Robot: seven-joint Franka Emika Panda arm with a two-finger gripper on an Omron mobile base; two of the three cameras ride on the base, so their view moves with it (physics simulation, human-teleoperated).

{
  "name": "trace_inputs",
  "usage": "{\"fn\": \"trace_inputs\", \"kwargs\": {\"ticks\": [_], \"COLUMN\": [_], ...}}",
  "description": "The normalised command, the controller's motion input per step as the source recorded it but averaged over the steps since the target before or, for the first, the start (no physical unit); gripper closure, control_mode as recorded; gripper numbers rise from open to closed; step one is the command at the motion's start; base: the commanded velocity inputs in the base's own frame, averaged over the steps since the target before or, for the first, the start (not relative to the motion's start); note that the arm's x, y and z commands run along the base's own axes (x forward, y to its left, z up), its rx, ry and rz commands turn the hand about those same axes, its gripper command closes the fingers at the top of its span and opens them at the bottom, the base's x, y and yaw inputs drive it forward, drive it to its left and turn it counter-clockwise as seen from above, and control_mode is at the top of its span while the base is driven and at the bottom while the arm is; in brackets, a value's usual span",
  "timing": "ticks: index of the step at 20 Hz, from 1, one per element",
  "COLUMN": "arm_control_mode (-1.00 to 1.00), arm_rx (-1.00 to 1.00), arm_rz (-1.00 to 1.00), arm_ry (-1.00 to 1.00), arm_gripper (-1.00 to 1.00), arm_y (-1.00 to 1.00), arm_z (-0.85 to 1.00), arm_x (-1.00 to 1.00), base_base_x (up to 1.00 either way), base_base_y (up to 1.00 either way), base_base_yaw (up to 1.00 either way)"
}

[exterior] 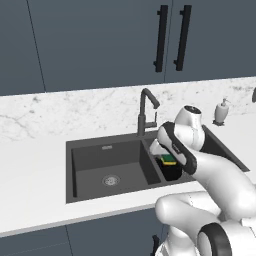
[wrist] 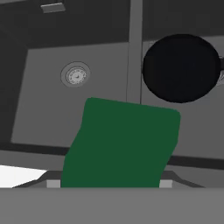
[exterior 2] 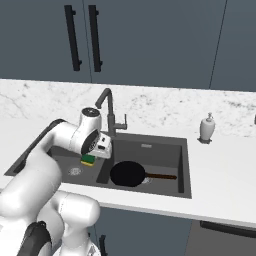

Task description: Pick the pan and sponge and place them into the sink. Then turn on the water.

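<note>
Green-topped, yellow-bottomed sponge sits pinched in the jaws above the sink.

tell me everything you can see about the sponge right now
The sponge is a small rectangular block, dark green top over a yellow layer, soft-looking. It hangs at the tip of the white arm's gripper, above the dark grey double-basin sink, near the divider between the basins. In the hand view its green face slants slightly. Nothing else touches it.

Arm: smooth, glossy white rounded shells with dark grey-black bands at the joints. Wrist housing above the end effector: white cylinder with a dark round cap, a small light-grey block beside it
</note>
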Motion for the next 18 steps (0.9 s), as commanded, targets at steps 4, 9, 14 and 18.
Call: {"fn": "trace_inputs", "kwargs": {"ticks": [4, 9, 14, 18], "arm_control_mode": [-1.0, -1.0, -1.0, -1.0], "arm_rx": [0.0, -0.03, -0.09, -0.07], "arm_rz": [0.05, 0.19, 0.33, 0.39], "arm_ry": [0.0, 0.0, 0.0, 0.0], "arm_gripper": [1.0, 1.0, 1.0, 1.0], "arm_y": [-0.98, -0.87, -0.71, -0.58], "arm_z": [0.02, 0.02, 0.0, 0.0], "arm_x": [0.0, 0.0, 0.09, 0.17], "base_base_x": [0.0, 0.0, 0.0, 0.0], "base_base_y": [0.0, 0.0, 0.0, 0.0], "base_base_yaw": [0.0, 0.0, 0.0, 0.0]}}
